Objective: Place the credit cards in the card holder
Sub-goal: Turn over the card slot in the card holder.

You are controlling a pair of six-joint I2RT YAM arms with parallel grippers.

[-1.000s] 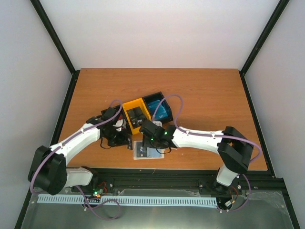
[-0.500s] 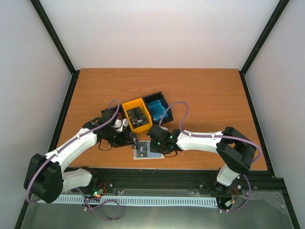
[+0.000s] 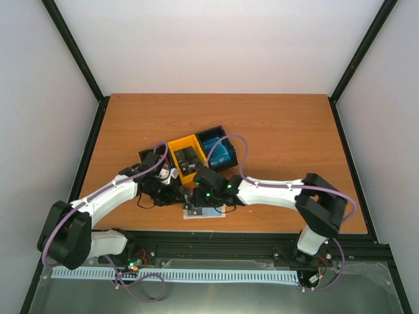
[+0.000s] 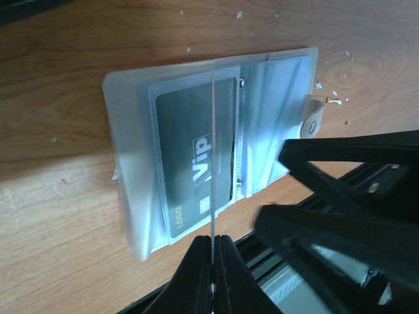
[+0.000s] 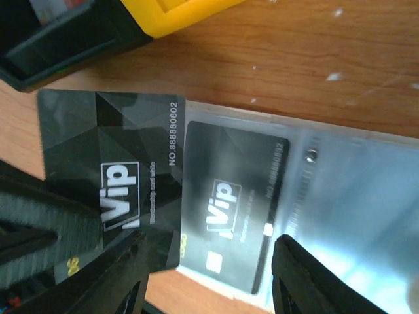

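The card holder lies open on the table near its front edge, clear pockets up, also seen from above. One black VIP credit card sits inside a pocket. My left gripper is shut on a second black VIP card, held on edge with its far end over the pocket's mouth. My right gripper is open just above the holder, one finger on each side of the pocketed card, the second card's far end also showing between them. From above, both grippers meet over the holder, left and right.
The black-and-yellow tray stands just behind the holder, with black cards in its yellow part and blue cards in the right compartment. Its yellow corner is close to my right gripper. The table's front rail runs beside the holder.
My right gripper has shifted left, over the card holder. My left gripper has come right to the holder with the black card still in it.
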